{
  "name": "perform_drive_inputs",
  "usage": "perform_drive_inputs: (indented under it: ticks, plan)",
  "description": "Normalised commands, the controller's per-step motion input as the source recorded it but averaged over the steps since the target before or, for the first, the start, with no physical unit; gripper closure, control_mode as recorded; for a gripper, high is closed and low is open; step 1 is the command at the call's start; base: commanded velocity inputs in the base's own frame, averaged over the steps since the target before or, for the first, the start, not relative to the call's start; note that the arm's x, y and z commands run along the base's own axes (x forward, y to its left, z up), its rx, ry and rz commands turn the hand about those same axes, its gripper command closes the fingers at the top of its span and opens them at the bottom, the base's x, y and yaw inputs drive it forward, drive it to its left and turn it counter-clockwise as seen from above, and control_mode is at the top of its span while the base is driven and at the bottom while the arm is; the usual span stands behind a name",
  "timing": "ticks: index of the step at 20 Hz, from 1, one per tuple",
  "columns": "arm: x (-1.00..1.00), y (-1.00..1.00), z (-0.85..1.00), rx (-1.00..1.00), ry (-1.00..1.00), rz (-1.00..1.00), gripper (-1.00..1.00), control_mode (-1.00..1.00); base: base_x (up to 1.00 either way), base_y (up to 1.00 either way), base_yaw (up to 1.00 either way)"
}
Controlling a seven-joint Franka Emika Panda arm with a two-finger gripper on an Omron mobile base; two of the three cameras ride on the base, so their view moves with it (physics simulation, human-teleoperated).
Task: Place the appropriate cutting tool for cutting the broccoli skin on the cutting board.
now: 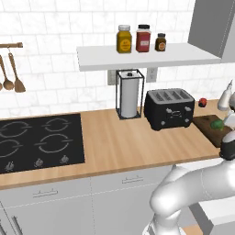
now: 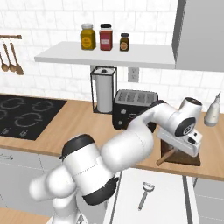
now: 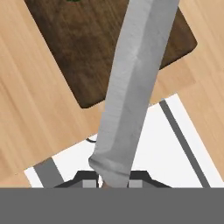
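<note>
My gripper (image 3: 113, 183): jaws clenched on knife (image 3: 131, 87) at handle end, blade running away from me. Below blade: white drawer surface, then wood counter (image 3: 30, 118). Beyond: blade tip over cutting board (image 3: 83, 48), dark brown, flat on counter. Broccoli (image 1: 217, 123) sits on board. Black toaster (image 1: 169, 108) just beside board, left. Small red ball (image 1: 202, 102) behind board.

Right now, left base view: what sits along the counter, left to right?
stovetop → paper towel holder → toaster → cutting board with the broccoli on it.
</note>
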Motion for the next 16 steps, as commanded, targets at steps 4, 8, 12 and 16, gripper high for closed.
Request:
perform_drive_inputs:
  ticks: [4, 8, 12, 16]
  plan:
    - [0.86, -0.10, -0.31, 0.01, 0.00, 0.00, 1.00, -1.00, 0.00, 0.00, 0.00]
    - [0.70, -0.01, -0.64, 0.00, 0.00, 0.00, 1.00, -1.00, 0.00, 0.00, 0.00]
    - [0.58, -0.02, -0.58, 0.00, 0.00, 0.00, 1.00, -1.00, 0.00, 0.00, 0.00]
    - [0.29, -0.01, -0.51, 0.00, 0.00, 0.00, 1.00, -1.00, 0.00, 0.00, 0.00]
